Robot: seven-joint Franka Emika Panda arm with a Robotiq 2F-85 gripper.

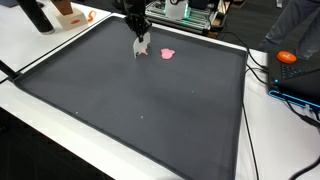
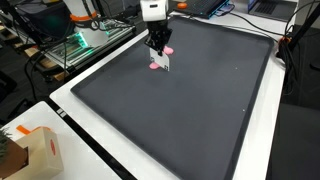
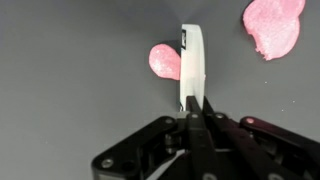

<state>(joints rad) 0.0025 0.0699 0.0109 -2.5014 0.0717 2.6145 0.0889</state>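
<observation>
One slim white strip (image 3: 193,62), edge-on beside a pink blob (image 3: 162,62), sits clamped in the closed end effector (image 3: 193,106)

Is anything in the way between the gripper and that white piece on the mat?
Nothing visible does. In the wrist view the gripper looks closed on the white piece; a small pink blob lies just beyond it, a larger pink piece farther off.

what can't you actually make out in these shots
- Wrist view: the white piece clamped in the end effector hides the right side of a pink blob.
- Wrist view: the second pink blob is cut off by the top edge.
- Both exterior views: any markings on the white piece are too small to read.
</observation>
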